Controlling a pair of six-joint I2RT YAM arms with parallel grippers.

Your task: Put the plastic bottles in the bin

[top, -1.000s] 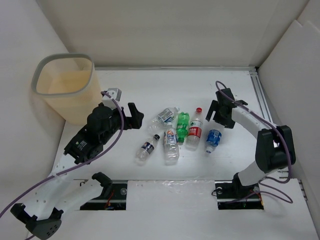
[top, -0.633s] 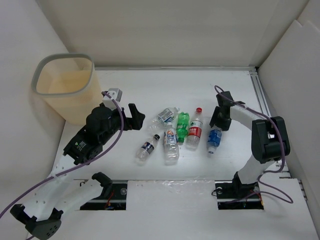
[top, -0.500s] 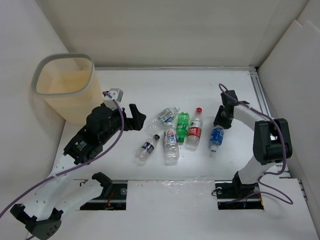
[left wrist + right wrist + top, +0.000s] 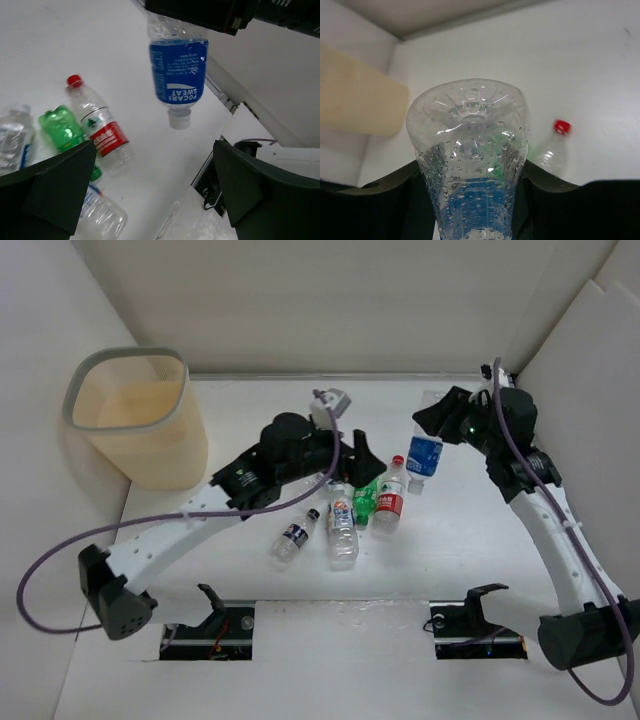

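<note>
Nearest the arm bases, a small bottle with a dark label (image 4: 293, 536) is seen lying on the white table (image 4: 250, 575). Just beside it, a clear bottle with a pale blue label (image 4: 342, 527) is laid flat.

A little farther back, the green bottle (image 4: 364, 498) and the bottle with the red cap (image 4: 390, 495) are laid side by side, very close together. A half-hidden bottle (image 4: 11, 137) is seen at the edge of the left wrist view. From above it is covered by the left arm (image 4: 250, 475).

The left claw (image 4: 368, 460) is held high above these bottles. Its jaws are spread wide, and nothing is held between them.

To the right, the right claw (image 4: 438, 428) is clamped around the bottle with the big blue label (image 4: 425, 457). This bottle is gripped at its bottom end and held up in the air, with its white cap pointed down. Water drops are seen inside it.

Far back on the left, the bin (image 4: 150, 452) is stood on the table, well apart from all the bottles.
</note>
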